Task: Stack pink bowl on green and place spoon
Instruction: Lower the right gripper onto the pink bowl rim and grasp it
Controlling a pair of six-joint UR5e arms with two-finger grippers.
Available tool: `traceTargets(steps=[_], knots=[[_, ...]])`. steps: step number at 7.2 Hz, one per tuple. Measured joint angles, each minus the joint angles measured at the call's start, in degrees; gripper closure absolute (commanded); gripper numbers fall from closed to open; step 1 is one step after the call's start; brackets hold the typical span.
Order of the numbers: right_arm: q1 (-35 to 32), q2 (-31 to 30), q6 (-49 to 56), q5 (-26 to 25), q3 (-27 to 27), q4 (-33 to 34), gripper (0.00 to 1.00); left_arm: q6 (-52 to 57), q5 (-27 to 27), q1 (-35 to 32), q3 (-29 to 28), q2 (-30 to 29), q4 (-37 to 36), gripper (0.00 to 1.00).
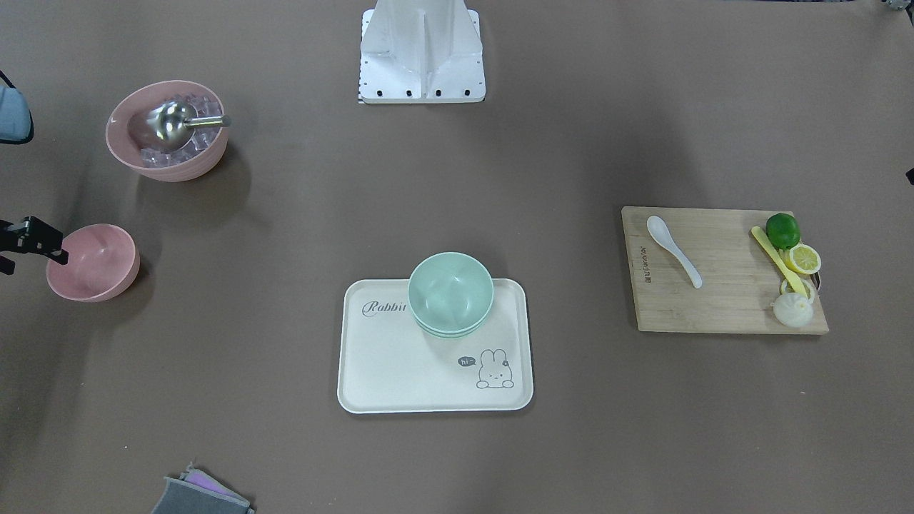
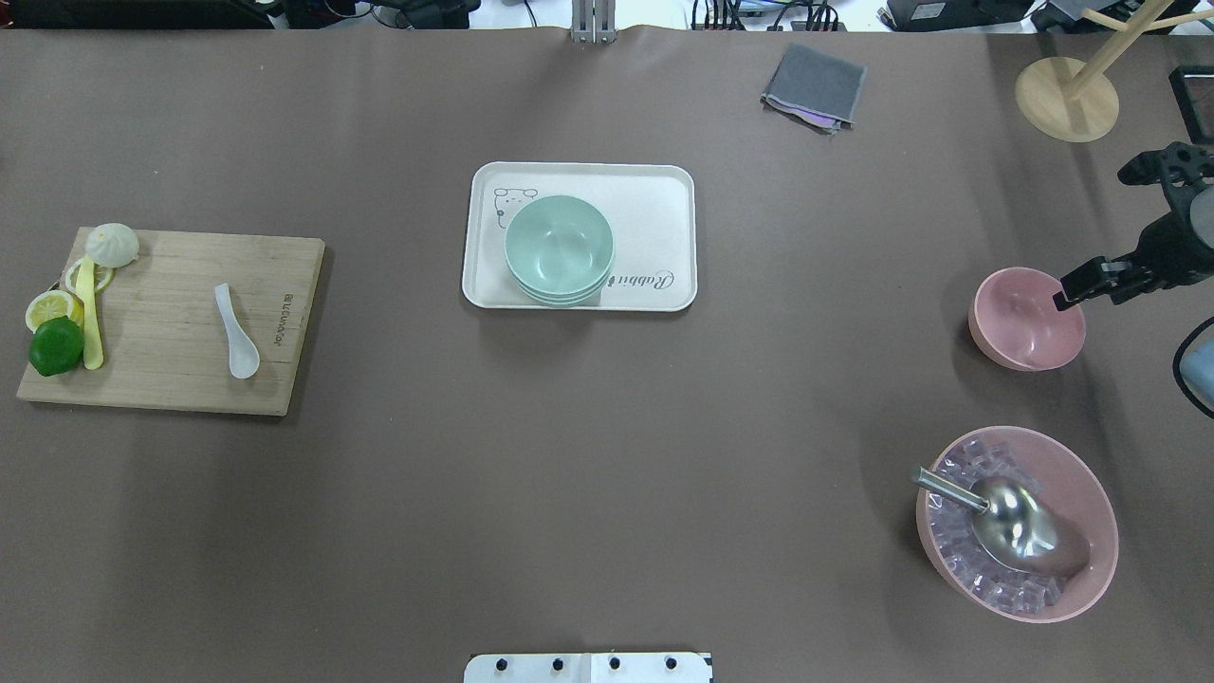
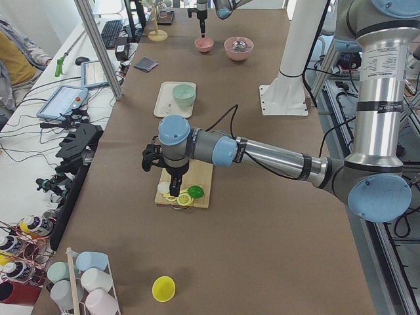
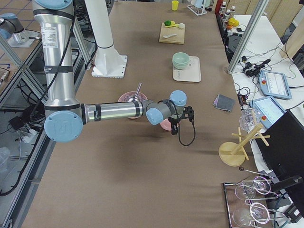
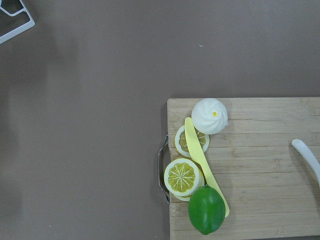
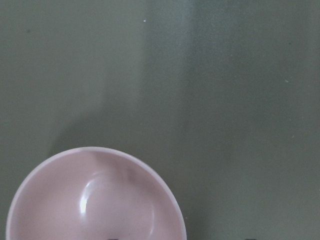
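A small pink bowl (image 2: pixel 1027 318) stands upright on the table at the robot's right and also shows in the front view (image 1: pixel 93 262). My right gripper (image 2: pixel 1091 289) is open at its outer rim, with one finger (image 1: pixel 53 246) over the rim; the right wrist view shows the bowl (image 6: pixel 95 200) just below. Stacked green bowls (image 2: pixel 560 249) stand on a white tray (image 2: pixel 654 209). A white spoon (image 2: pixel 237 330) lies on a wooden cutting board (image 2: pixel 171 379). My left gripper (image 3: pixel 174 187) hangs by the board's outer end. I cannot tell if it is open or shut.
A large pink bowl (image 2: pixel 1091 512) with ice cubes and a metal scoop (image 2: pixel 1010 526) stands near the small pink bowl. A lime (image 2: pixel 55 346), lemon slices, a yellow knife and a bun lie on the board. A grey cloth (image 2: pixel 814 85) and a wooden stand (image 2: pixel 1067 95) are at the far side.
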State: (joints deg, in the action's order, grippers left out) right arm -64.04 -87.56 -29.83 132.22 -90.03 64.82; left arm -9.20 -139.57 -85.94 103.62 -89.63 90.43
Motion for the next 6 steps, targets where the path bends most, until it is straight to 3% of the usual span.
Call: traceTargets(steps=[2, 4, 6], knots=[[1.0, 0.1, -2.6, -0.1, 1.4, -1.8, 1.0, -0.1, -0.6, 0.7, -0.8, -0.9, 0.1, 0.02], [1.5, 0.2, -3.5, 0.0, 3.8, -5.1, 1.0, -2.1, -0.6, 1.7, -1.7, -2.7, 0.1, 0.02], [1.5, 0.9, -7.2, 1.5, 2.2, -6.8, 1.0, -7.2, -0.4, 4.8, -2.1, -4.5, 0.1, 0.02]])
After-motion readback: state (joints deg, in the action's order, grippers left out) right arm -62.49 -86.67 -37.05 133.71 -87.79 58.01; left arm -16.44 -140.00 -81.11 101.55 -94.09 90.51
